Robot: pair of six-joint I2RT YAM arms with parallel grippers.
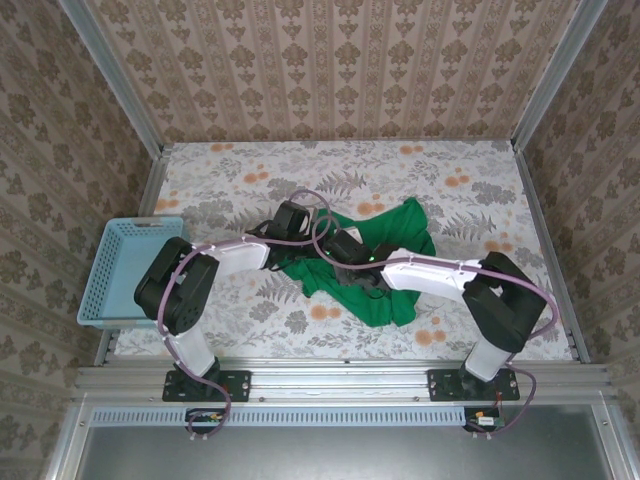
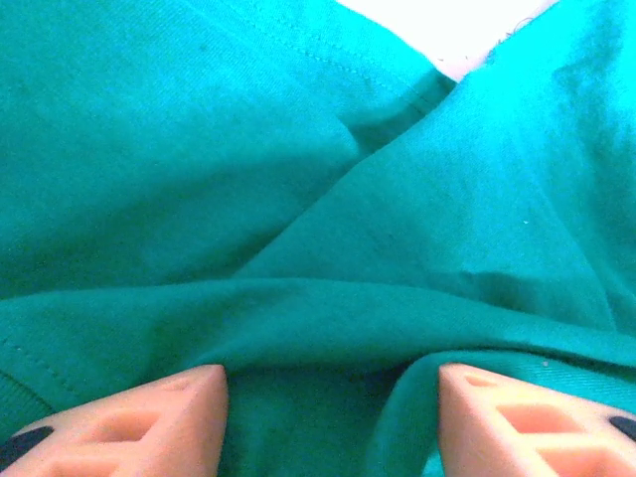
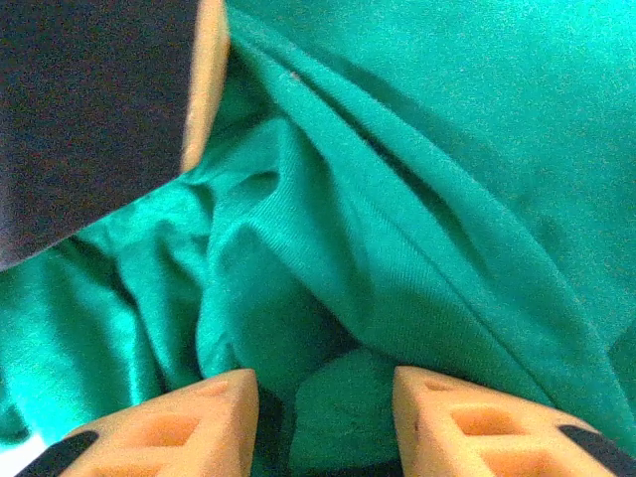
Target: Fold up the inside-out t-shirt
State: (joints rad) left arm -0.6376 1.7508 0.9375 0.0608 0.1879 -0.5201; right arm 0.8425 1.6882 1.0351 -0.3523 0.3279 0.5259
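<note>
top: finds inside-out t-shirt (image 1: 405,235) crumpled at surface (image 1: 480,200) centre, unfolded; meets it with left arm (image 1: 235,255) from 9 o'clock, right arm (image 1: 430,272) from 3, likely to spread it flat first | left wrist: holds left fingers (image 2: 169,412) spread astride a fold, unpinched | right wrist: has right fingers (image 3: 199,412) parted round a wad at 6 o'clock; cannot tell if pinched

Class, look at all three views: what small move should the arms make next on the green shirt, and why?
Probably close both grippers. The shirt lies crumpled, not yet spread. The left gripper and right gripper each sit low on it, jaws apart, with a ridge of cloth between them, so pinching first would let them lift and spread it.
</note>
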